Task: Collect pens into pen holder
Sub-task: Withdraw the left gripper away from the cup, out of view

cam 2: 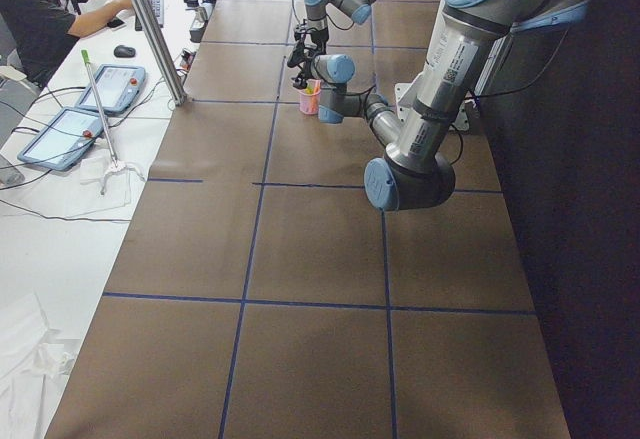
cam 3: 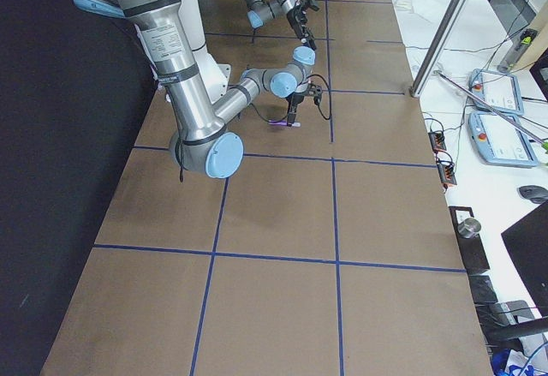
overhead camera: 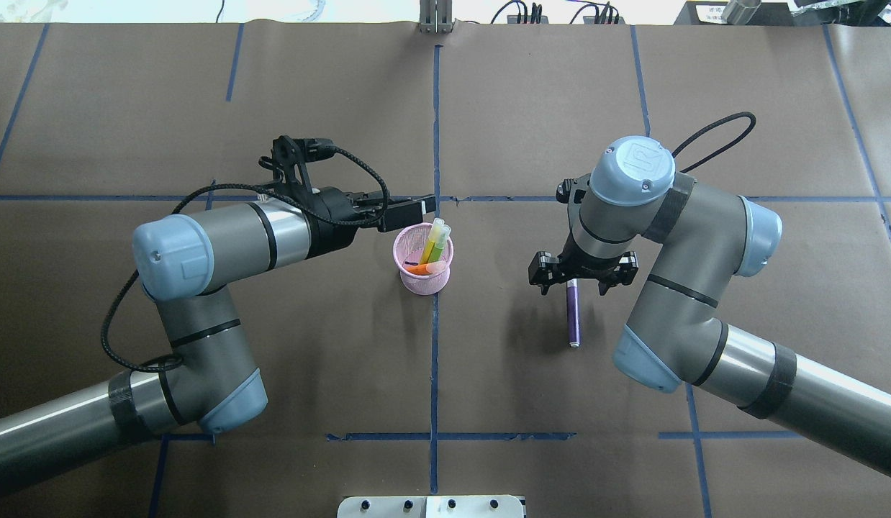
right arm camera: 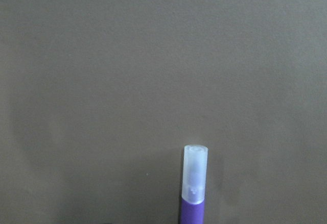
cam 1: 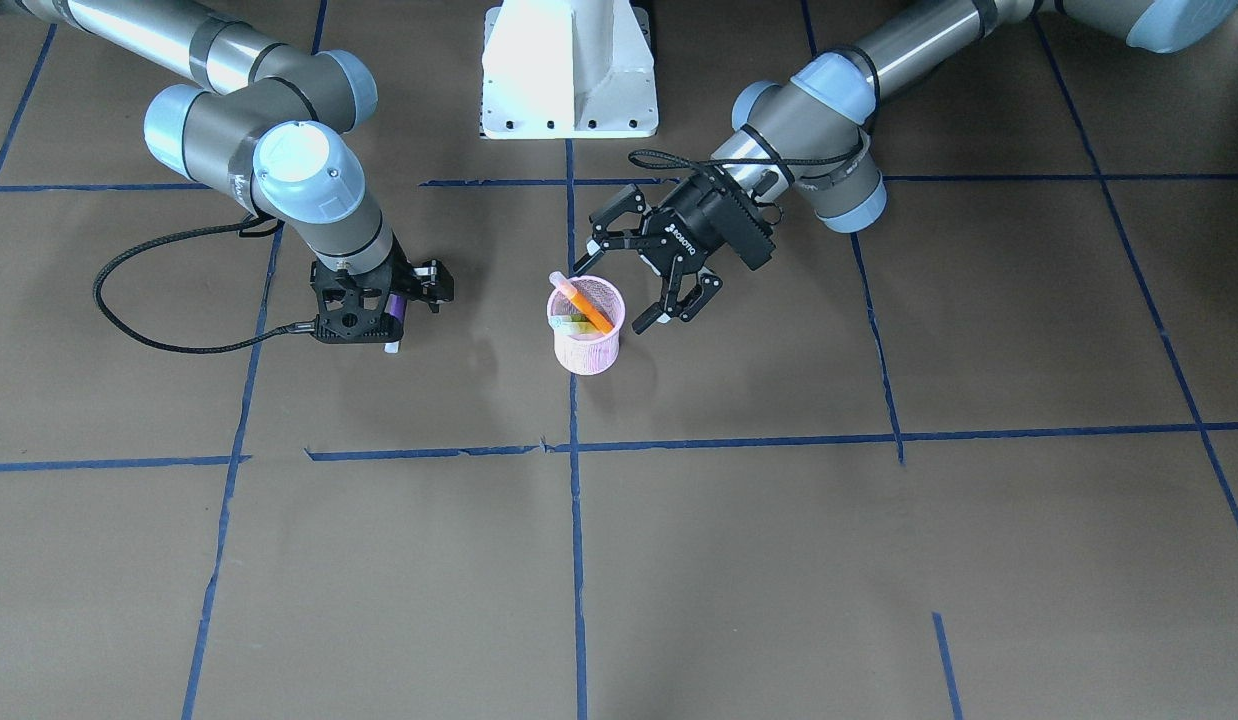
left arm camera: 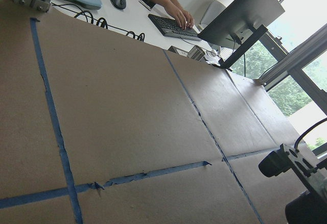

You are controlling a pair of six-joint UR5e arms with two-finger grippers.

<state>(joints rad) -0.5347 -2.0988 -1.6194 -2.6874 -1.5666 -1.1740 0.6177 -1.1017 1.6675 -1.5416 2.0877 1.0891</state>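
Observation:
The pink mesh pen holder (cam 1: 587,348) (overhead camera: 418,282) stands upright at the table's middle. An orange pen (cam 1: 591,306) (overhead camera: 425,268) and a green pen (overhead camera: 434,244) lean inside it. My left gripper (cam 1: 621,288) (overhead camera: 425,207) hovers just above its rim, open and empty. The purple pen (overhead camera: 573,316) (cam 1: 396,310) lies flat on the table. Its whitish cap shows in the right wrist view (right arm camera: 194,175). My right gripper (overhead camera: 575,276) is low over the pen near its cap end, pointing down, open, with a finger on either side.
The white robot base (cam 1: 569,70) is behind the holder. Blue tape lines (cam 1: 577,520) cross the brown paper table. An operator's desk with a keyboard (left arm camera: 171,24) and a metal post (cam 2: 150,29) lie beyond the far edge. A black cable (cam 1: 169,345) loops by the right arm.

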